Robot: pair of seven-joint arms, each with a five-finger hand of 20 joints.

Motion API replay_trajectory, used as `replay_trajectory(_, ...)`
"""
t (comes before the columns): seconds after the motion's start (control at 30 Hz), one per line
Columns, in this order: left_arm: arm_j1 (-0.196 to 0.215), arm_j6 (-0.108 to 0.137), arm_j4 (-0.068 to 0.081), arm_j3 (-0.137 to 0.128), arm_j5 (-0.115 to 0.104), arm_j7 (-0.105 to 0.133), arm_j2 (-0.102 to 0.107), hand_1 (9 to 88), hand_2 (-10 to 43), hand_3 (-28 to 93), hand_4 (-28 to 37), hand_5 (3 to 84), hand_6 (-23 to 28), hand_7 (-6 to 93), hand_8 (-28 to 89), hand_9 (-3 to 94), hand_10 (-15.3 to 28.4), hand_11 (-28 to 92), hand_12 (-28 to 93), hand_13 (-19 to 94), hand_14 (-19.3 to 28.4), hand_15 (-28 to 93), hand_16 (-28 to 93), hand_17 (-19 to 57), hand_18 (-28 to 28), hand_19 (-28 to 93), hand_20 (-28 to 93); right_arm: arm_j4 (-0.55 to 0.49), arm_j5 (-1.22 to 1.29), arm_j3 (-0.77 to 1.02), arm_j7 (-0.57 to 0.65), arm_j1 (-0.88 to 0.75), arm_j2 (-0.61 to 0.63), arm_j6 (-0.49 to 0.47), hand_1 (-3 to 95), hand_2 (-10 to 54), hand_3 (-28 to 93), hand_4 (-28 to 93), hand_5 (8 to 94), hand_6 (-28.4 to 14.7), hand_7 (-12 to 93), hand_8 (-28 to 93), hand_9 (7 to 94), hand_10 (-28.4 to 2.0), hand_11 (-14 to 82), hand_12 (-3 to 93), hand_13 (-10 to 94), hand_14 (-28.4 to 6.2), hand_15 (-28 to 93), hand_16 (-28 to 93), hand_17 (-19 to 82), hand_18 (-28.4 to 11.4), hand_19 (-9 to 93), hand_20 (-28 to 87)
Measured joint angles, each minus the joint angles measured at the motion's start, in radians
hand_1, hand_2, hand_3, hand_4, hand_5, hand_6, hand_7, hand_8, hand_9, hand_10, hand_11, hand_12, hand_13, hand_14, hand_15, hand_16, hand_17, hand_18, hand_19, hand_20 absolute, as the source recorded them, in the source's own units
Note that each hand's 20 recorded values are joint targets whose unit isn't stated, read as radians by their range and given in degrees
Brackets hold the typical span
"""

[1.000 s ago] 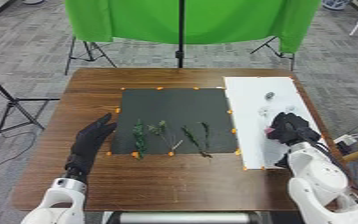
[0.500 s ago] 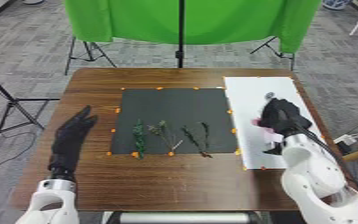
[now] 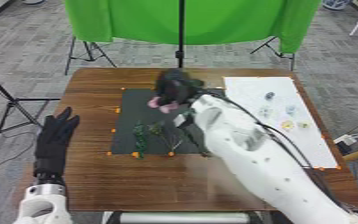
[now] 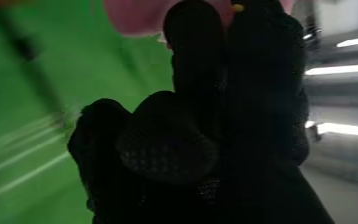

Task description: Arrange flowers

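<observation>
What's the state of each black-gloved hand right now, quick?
Left black-gloved hand: open, fingers straight, holding nothing.
Right black-gloved hand: closed on a soft pink flower.

The black-gloved hand (image 4: 260, 125) pinches 1 pink flower (image 4: 138, 16).

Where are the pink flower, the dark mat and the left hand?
Pink flower (image 4: 135, 17): right wrist view, on a petal.
Dark mat (image 3: 137, 109): head view, bare left part.
Left hand (image 3: 55, 137): head view, middle of the glove.
</observation>
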Motion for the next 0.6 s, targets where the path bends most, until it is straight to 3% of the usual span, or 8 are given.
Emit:
replay_trajectory(0.23,-0.002,0.016,0.000,0.027,-0.014,0.006,0.005,11.8,19.2,58,-28.3,31.9,2.6,-2.0,-4,36.3,8.8,6,12,27,9.6,8,0,6.1,8.5,2,17,0.127,-0.078,-0.078,-0.074,0.025,-0.196,-0.017,83.5,-9.5,-28,56,85.7,1.6,20,18,93.7,-7.1,19.2,43.1,94,0.3,63,33,70,-8.6,93,58)
replay_trajectory(0.4,-0.007,0.018,0.001,0.042,-0.019,0.008,0.017,11.3,18.6,59,-28.3,28.2,2.2,-3.1,-3,32.7,7.4,5,13,26,8.8,7,0,6.0,8.5,2,17,0.184,-0.218,-0.082,-0.117,0.016,-0.276,-0.033,82.9,-9.5,-28,62,82.6,0.9,17,17,93.6,-8.9,12.2,46.2,93,-0.8,62,35,69,-9.1,93,59)
replay_trajectory(0.6,-0.019,0.017,0.003,0.053,-0.021,0.008,0.021,11.3,15.1,60,-28.3,28.3,2.5,-3.1,-2,28.9,7.1,4,14,24,8.3,7,1,5.7,8.6,2,17,0.204,-0.252,-0.081,-0.128,0.001,-0.296,-0.061,86.5,-9.5,-28,52,75.6,0.1,18,12,90.1,-10.3,10.1,47.0,90,-2.0,63,36,67,-10.0,93,60)
